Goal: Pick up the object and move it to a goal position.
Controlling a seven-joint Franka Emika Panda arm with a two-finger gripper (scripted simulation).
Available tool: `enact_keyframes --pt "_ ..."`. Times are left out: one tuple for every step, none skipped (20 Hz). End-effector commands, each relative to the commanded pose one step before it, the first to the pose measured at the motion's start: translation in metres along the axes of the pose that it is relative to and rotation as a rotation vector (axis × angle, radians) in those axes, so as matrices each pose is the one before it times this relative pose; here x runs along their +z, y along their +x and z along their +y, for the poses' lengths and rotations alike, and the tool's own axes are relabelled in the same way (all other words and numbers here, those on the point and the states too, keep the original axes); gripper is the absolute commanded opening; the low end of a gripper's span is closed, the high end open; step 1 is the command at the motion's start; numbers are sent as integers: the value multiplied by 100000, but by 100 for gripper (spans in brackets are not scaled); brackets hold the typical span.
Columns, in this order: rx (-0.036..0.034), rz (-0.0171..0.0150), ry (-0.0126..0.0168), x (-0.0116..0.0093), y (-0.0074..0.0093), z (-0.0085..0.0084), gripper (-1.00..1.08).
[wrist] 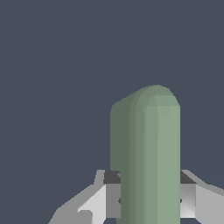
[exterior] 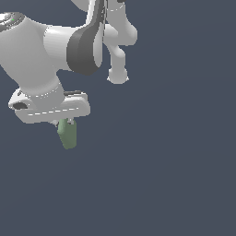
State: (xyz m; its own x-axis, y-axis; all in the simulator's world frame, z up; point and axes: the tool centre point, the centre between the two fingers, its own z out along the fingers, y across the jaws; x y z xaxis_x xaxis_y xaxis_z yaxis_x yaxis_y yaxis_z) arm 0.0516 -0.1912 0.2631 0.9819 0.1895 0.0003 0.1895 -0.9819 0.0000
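Note:
The object is a small muted-green block with rounded edges [exterior: 68, 135]. It hangs below my white gripper [exterior: 64, 122] at the exterior view's left. The gripper is shut on the block's upper end, and most of the block sticks out beneath the short fingers. In the wrist view the block [wrist: 146, 153] fills the middle, with one finger pad [wrist: 113, 194] pressed against each side of it. The block touches no surface that I can see. No goal marker shows in either view.
The white arm links [exterior: 55, 44] fill the upper part of the exterior view's left, with another link and joint [exterior: 117, 50] behind them. All around is a plain dark blue-grey background [exterior: 175, 161].

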Motion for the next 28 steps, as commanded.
enact_keyframes --pt "-38 -8 6 -1150 570 866 -100" --pt "0 0 0 -412 214 323 -100" --pt "0 0 0 -399 209 313 -100" --pt "0 0 0 -386 203 304 -100" --pt "0 0 0 -374 198 294 -100" --pt "0 0 0 -362 192 285 -100" --pt "0 0 0 -350 187 276 -100" --pt "0 0 0 -338 182 267 -100" --pt "0 0 0 -326 176 258 -100" --pt "0 0 0 -314 171 249 -100" --pt "0 0 0 -302 166 240 -100" --pt "0 0 0 -291 160 231 -100" --pt "0 0 0 -280 155 222 -100" --pt "0 0 0 -268 150 213 -100" --pt "0 0 0 -257 145 205 -100" --pt "0 0 0 -246 140 196 -100" --pt "0 0 0 -235 135 187 -100" --pt "0 0 0 -223 129 179 -100" --pt "0 0 0 -210 123 169 -100" --pt "0 0 0 -190 113 153 -100" --pt "0 0 0 -171 102 138 -100" --pt "0 0 0 -153 93 123 -100" --pt "0 0 0 -137 84 110 -100" --pt "0 0 0 -122 76 98 -100" --pt "0 0 0 -108 68 87 -100" --pt "0 0 0 -95 61 77 -100" --pt "0 0 0 -83 54 68 -100" --pt "0 0 0 -73 48 59 -100"
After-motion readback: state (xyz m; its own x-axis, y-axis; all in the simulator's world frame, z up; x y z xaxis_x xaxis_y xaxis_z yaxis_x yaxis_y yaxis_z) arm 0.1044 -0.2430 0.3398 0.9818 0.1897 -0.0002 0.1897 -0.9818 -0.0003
